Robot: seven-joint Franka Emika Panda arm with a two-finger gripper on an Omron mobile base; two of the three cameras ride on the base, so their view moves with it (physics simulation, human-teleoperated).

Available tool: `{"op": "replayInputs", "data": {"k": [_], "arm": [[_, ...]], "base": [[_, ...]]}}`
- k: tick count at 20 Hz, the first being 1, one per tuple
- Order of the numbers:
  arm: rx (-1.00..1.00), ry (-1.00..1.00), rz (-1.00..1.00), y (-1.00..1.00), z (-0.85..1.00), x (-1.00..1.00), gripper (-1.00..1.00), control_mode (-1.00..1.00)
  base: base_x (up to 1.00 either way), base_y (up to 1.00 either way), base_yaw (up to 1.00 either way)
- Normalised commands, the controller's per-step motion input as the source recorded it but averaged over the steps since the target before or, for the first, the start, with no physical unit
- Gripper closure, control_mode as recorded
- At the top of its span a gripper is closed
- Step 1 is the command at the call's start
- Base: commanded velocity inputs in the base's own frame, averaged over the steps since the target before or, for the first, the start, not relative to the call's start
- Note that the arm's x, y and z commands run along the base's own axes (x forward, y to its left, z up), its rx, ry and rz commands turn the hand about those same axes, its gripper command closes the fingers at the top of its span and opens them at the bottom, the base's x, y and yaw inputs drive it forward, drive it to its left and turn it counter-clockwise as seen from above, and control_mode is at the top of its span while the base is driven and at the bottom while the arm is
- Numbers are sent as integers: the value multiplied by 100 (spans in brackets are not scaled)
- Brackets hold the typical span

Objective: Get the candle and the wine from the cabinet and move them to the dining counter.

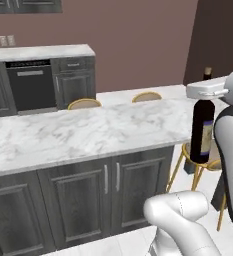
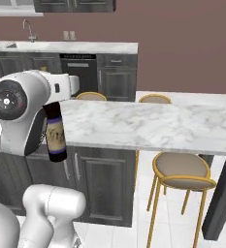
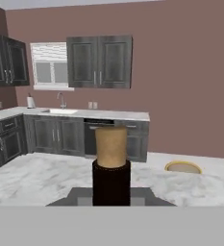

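The kitchen has mauve walls and dark grey cabinets. In the left base view the long marble bench (image 1: 83, 132) crosses the picture, bare on top, with gold stools (image 1: 84, 103) behind its far edge. In front of the near edge of the bench the wine (image 1: 203, 127) hangs upright in the air, not over the top. The hand (image 1: 206, 90) is closed on its neck from the side.

In the right base view the bottle hangs just in front of the near edge, at the left end, and its base is lower than the marble top. One more stool (image 2: 182, 174) stands near the right end.

In the hand view the neck and the cork-coloured cap fill the middle, upright between the finger tips, and the marble lies beyond it.

I judge that the bottle must first rise. If the arm goes forward at this height, the glass can strike the bench edge and slip in the grip. The candle is not on the bench yet.
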Motion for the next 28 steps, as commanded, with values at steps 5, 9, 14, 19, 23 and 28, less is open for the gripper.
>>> {"op": "replayInputs", "data": {"k": [5,9,14,19,23,28], "arm": [[0,0,0,0,0,0,100,100],[0,0,0,0,0,0,100,100],[0,0,0,0,0,0,100,100],[0,0,0,0,0,0,100,100],[0,0,0,0,0,0,100,100],[0,0,0,0,0,0,100,100]], "base": [[51,36,11],[53,39,6],[61,30,2],[65,11,2],[63,0,0],[59,0,0]]}}
